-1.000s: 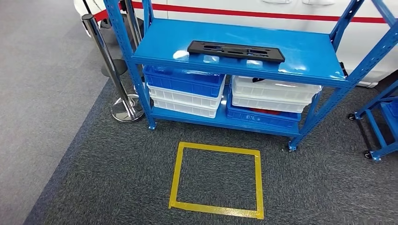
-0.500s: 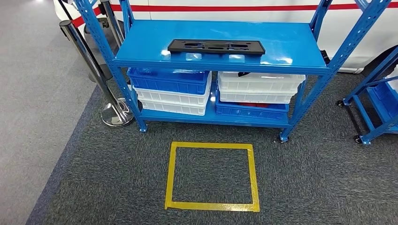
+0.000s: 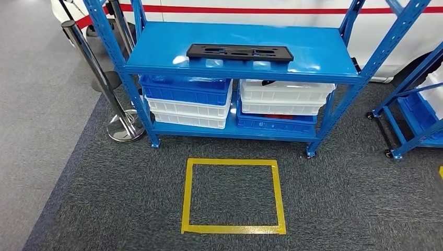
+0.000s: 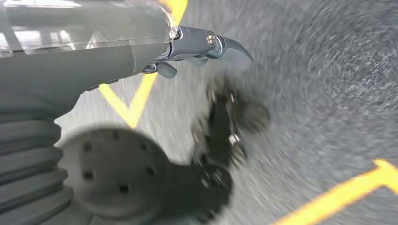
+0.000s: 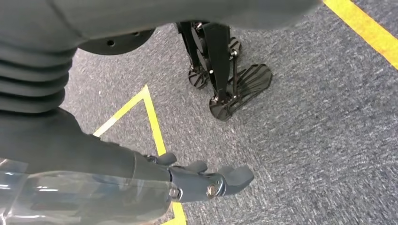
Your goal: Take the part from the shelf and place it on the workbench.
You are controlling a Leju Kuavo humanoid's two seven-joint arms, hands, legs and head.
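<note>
Probably a factory or workshop floor: a blue steel shelf [image 3: 334, 52] holding stacked plastic bins [image 3: 190, 99], yellow floor tape [image 3: 232, 196], a queue stanchion [image 3: 99, 78].

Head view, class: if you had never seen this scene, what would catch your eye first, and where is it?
The bright blue shelf rack fills the upper half, with a long flat black part lying alone on its top shelf. Below it, blue and white stacked bins crowd the lower shelf. On the dark carpet in front, a yellow tape square marks the floor.
</note>
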